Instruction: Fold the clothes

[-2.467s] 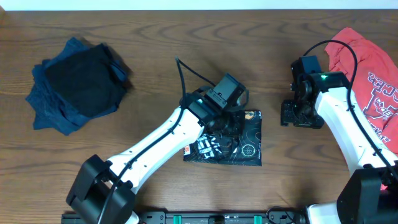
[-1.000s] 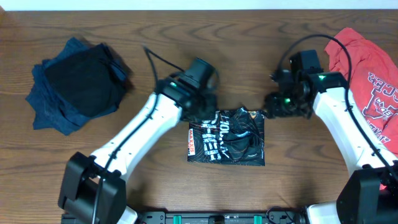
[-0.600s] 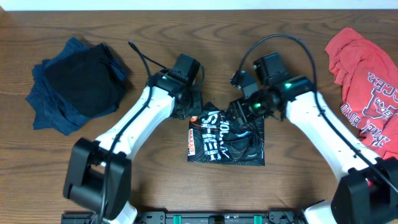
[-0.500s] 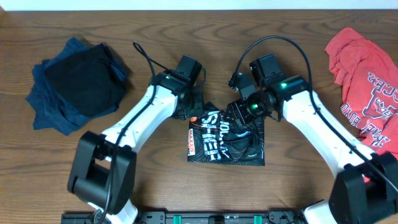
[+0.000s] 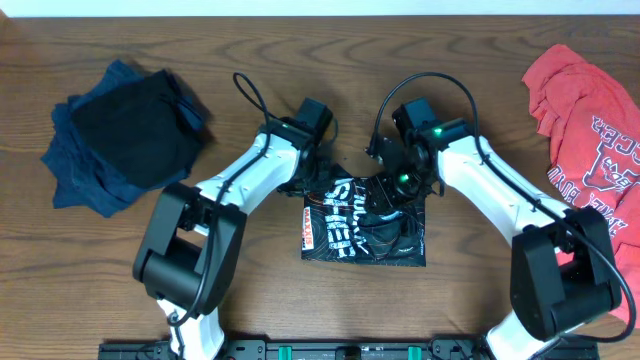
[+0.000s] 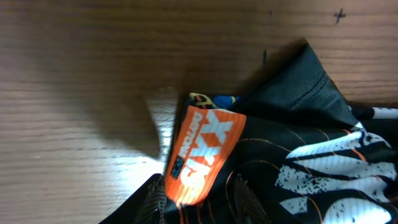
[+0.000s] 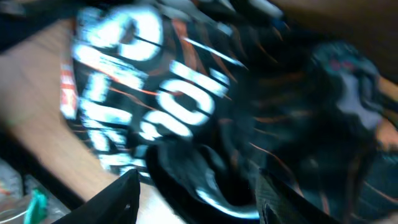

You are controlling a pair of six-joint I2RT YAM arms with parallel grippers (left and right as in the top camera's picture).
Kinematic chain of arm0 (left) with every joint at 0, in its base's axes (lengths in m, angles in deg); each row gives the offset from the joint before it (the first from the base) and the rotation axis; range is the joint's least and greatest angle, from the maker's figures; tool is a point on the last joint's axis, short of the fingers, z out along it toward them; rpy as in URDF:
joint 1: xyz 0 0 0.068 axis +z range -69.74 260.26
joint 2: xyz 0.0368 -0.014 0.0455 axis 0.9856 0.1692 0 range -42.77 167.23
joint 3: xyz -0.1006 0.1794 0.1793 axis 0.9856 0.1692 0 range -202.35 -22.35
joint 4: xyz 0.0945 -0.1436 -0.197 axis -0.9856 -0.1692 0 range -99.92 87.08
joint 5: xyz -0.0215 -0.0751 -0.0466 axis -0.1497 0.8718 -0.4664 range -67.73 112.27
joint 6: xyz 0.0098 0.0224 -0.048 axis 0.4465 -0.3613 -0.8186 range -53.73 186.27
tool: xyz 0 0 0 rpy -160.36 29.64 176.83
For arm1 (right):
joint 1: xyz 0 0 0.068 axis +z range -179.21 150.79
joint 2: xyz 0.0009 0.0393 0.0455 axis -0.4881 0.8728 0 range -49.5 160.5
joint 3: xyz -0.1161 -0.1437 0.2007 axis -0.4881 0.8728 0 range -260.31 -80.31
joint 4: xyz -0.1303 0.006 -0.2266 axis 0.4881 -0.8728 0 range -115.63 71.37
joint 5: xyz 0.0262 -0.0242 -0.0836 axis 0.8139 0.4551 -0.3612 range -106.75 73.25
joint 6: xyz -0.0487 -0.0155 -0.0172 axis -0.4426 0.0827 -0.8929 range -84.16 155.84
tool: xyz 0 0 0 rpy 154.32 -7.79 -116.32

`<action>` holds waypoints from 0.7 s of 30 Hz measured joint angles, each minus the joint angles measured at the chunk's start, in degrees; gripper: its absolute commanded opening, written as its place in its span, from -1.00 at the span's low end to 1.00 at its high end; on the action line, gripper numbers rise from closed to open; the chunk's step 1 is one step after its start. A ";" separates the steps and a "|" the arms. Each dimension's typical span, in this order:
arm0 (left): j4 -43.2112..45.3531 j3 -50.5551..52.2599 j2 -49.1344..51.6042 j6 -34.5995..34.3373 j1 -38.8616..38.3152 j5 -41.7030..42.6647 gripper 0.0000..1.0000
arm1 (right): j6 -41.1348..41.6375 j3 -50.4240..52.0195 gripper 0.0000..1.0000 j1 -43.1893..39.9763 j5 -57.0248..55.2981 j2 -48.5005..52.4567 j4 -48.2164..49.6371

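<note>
The slick black sports jersey (image 5: 362,225), with thin orange lines and bold white lettering, lies folded into a rough rectangle. At its upper left corner, the left gripper (image 6: 199,208) has its fingers part-spread around a glossy orange label (image 6: 202,152); whether they pinch it I cannot tell. At the jersey's top edge, the right gripper (image 7: 199,208) gapes wide over blurred fabric. A crumpled red T-shirt (image 5: 590,110) lies well to the jersey's right.

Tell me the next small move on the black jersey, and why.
Probably close both grippers on the far edge of the black jersey: the left gripper sits open at its corner by the orange tag, the right gripper open over the fabric, nothing pinched yet.
</note>
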 measured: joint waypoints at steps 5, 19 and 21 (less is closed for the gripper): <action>0.26 0.00 1.27 0.00 -1.01 -0.22 -0.22 | 3.43 0.00 0.17 -0.04 -9.70 1.79 -2.89; 0.15 -0.02 1.99 0.15 -1.42 -0.44 -0.22 | 17.25 0.00 0.14 -8.68 -29.42 2.73 -5.55; 0.15 -0.02 1.99 0.15 -1.42 -0.46 -0.22 | 18.16 0.00 0.13 -9.75 -30.01 2.75 -5.92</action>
